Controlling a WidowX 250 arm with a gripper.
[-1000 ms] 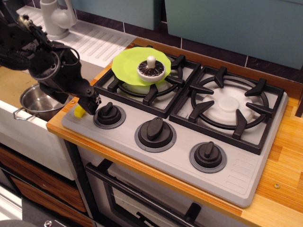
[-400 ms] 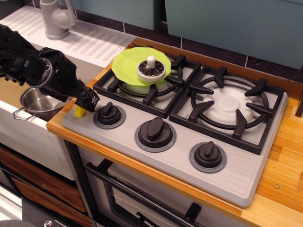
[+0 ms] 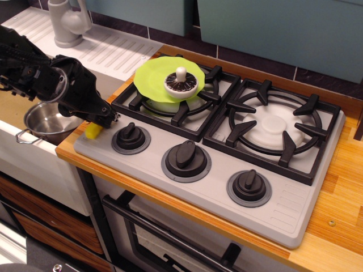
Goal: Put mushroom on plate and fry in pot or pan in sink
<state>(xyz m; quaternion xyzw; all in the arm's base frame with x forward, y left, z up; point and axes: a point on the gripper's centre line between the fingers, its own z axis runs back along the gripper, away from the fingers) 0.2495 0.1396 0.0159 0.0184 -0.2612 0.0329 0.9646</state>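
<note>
The yellow fry (image 3: 93,131) is at the front left corner of the stove, on the grey panel, held at its upper end by my gripper (image 3: 105,119), which looks shut on it. The steel pot (image 3: 46,121) stands in the sink (image 3: 17,99) just left of the gripper, below counter level. The mushroom (image 3: 181,83) sits gills up on the lime-green plate (image 3: 153,75), which rests on the back left burner grate.
Three black knobs (image 3: 186,157) line the stove front; the nearest knob (image 3: 130,136) is right beside the gripper. The right burner (image 3: 276,126) has a white cap. A grey tap (image 3: 67,21) and draining board stand behind the sink. The wooden counter edge (image 3: 71,153) lies below the fry.
My gripper has shifted slightly to the right, and the fry has moved slightly to the left, now partly covered by the fingers.
</note>
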